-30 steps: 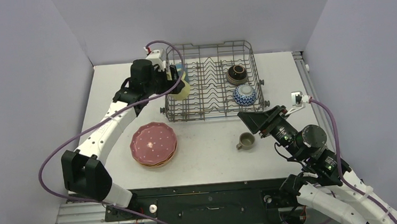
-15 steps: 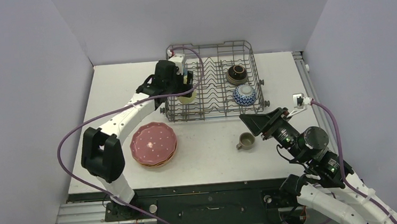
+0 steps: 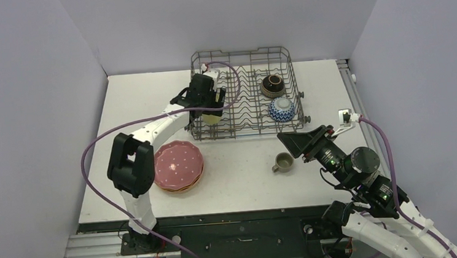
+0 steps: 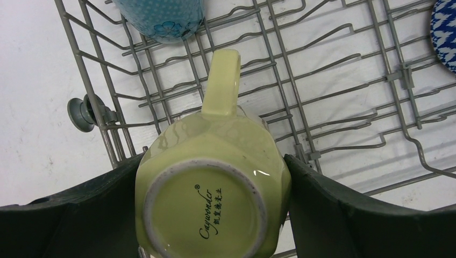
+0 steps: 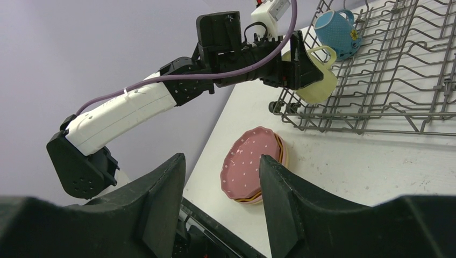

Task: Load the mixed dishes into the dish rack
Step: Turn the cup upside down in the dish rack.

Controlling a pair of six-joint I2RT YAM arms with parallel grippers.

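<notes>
My left claw [image 4: 214, 207] pinches the pale-yellow mug [image 4: 215, 156], mouth down, over the dish rack's [image 3: 248, 133] near-left corner. If I release here, its rim may catch a tine and tip into the light-blue mug [image 4: 161, 19]. The right claw [image 5: 220, 204] hangs spread, holding nothing.

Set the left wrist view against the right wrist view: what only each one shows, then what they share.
Left wrist only: the maker's print under the pale-yellow mug and an edge of the blue-white patterned bowl. Right wrist only: the pink dotted plates and the left arm's length. Both: the left pincer clamping that mug, the light-blue mug, the dish rack.
</notes>
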